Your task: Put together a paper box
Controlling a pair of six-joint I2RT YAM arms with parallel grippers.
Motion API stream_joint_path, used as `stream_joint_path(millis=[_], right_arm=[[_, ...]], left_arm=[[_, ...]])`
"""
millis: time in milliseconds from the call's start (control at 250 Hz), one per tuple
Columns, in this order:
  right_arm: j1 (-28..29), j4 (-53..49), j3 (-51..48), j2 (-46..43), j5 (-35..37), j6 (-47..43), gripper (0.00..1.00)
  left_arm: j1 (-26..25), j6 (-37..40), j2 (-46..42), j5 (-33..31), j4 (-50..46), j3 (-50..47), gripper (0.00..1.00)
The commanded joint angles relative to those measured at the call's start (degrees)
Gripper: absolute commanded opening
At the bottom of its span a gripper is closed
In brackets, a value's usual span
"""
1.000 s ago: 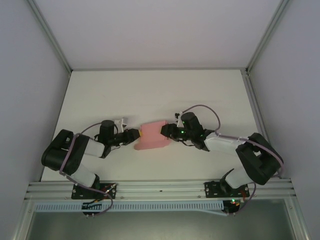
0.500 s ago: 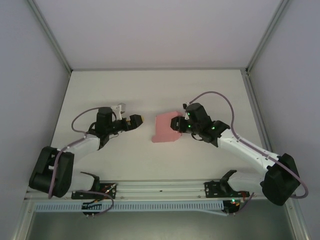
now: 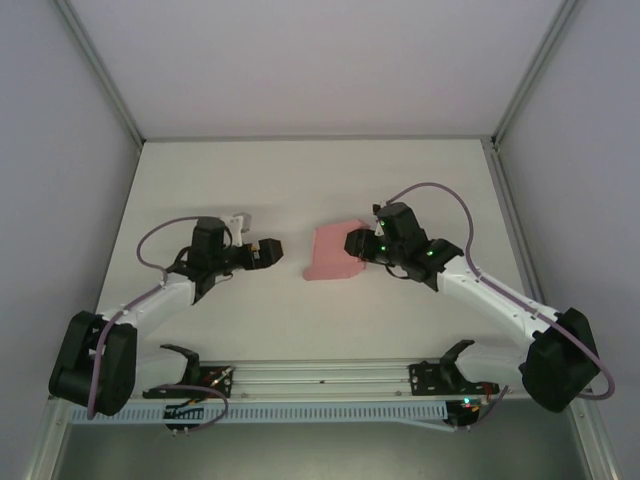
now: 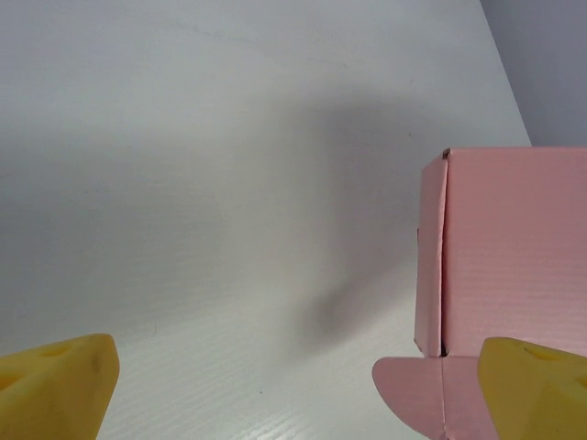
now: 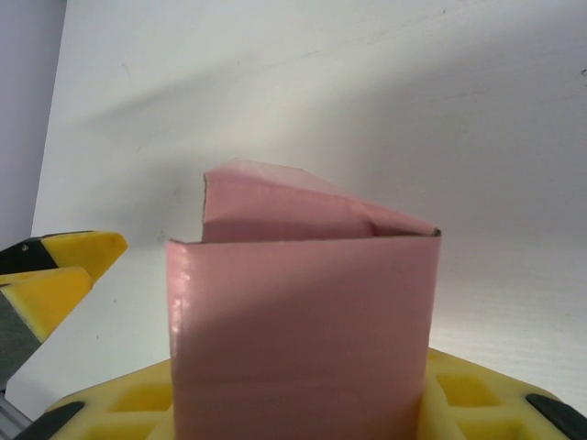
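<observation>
Start on your left. The left end effector (image 3: 268, 250) hangs low over the white desk (image 3: 300, 180) with its yellow fingers (image 4: 55, 390) spread as wide as they go and nothing between them (on the left wrist view that gap holds mostly bare desk). It points rightward at the pink paper box (image 3: 330, 255), and a clear strip of desk separates its tips from the box's nearest edge.

On the left wrist view you get the box (image 4: 504, 247) on the right side. It shows matte pink card with a vertical seam at the corner and a rounded flap (image 4: 413, 390) jutting out low down.

Moving to the middle, the box sits near the centre of the desk, a touch to the right. You can't tell whether its underside rests on the surface.

Now to your right. The right end effector (image 3: 360, 246) has the box by its right end, jaws partly closed with the card pinched between the yellow pads (image 5: 468, 390). On the right wrist view the box (image 5: 303, 321) rises straight up from between those pads, with a folded panel (image 5: 293, 206) leaning in at its far top.
</observation>
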Motion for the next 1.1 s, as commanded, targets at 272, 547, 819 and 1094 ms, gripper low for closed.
stream_joint_path(millis=[272, 547, 819, 1094], right_arm=[[-5.7, 11.3, -4.0, 2.5, -12.3, 14.9, 0.3], [-13.2, 9.6, -4.8, 8.3, -28.8, 32.8, 0.33], [-14.8, 4.0, -1.4, 14.9, -41.0, 36.2, 0.35], [-16.4, -0.5, 1.4, 16.7, -43.7, 35.0, 0.36]], left_arm=[[-4.1, 8.7, -2.6, -1.0, 1.5, 1.5, 1.0], [-21.7, 36.4, -13.6, -12.8, 0.2, 2.3, 1.0], [-32.3, 51.7, -2.7, -22.6, -13.9, 14.5, 1.0], [-36.6, 55.8, 7.3, -25.7, -21.2, 20.6, 1.0]])
